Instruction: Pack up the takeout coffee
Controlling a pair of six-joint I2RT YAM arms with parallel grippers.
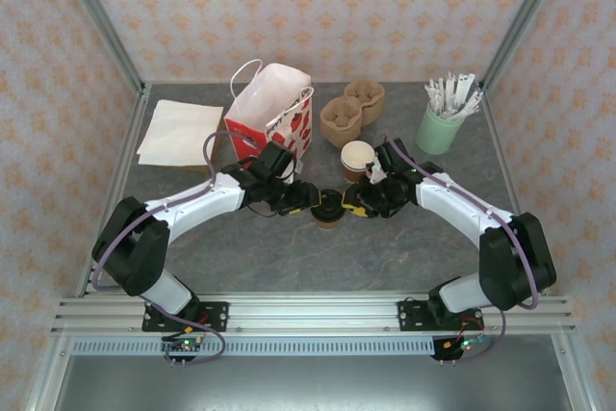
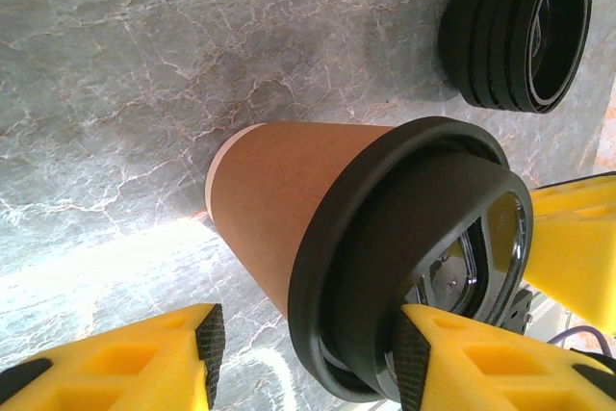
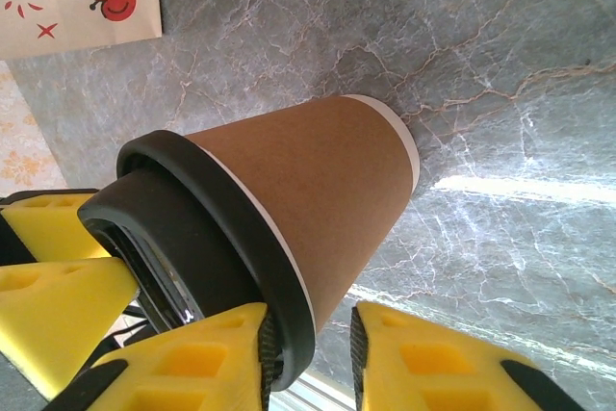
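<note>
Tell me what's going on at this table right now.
Both arms meet mid-table at the lidded takeout coffee, which stands upright. The left tool straddles its black lid; the right tool brackets the lid's rim, a gap showing on one side. The red-and-white bag stands farther back, and the coffee isn't in it yet.

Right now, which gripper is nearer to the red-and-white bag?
Left. The left gripper is just in front of the red-and-white bag; the right gripper is farther right, past the left one.

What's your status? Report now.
Left gripper astride lidded coffee cup, grip unclear; right gripper open about its lid. Cup upright, not in paper bag. Open paper cup, lid stack close by.
</note>
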